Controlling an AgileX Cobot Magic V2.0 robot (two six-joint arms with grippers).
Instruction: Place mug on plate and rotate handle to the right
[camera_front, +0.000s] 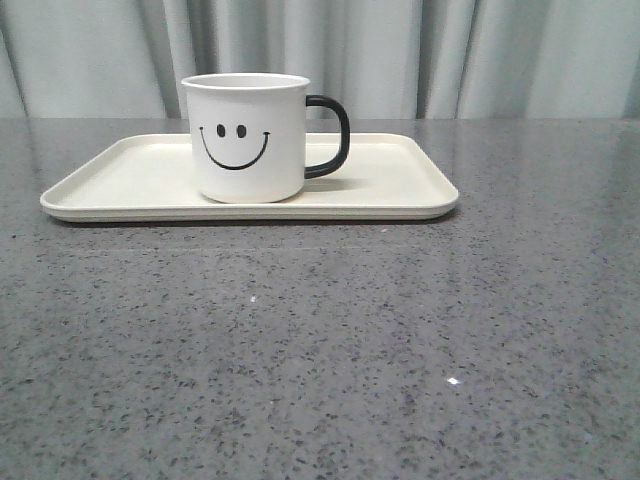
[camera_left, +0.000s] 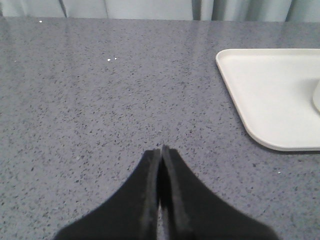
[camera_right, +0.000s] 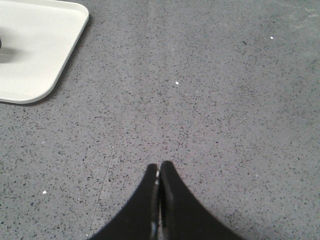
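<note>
On the front camera I see the mug (camera_front: 247, 138) upright on the plate (camera_front: 400, 190), slightly toward 9 o'clock of its centre, smiley facing me, handle (camera_front: 333, 136) at 3 o'clock. Left wrist camera: my left gripper (camera_left: 161, 150) is clenched on nothing over the speckled table (camera_left: 100, 100); a white edge beside the plate is probably the mug. Right wrist camera: my right gripper (camera_right: 159, 166) is likewise clenched and empty.
</note>
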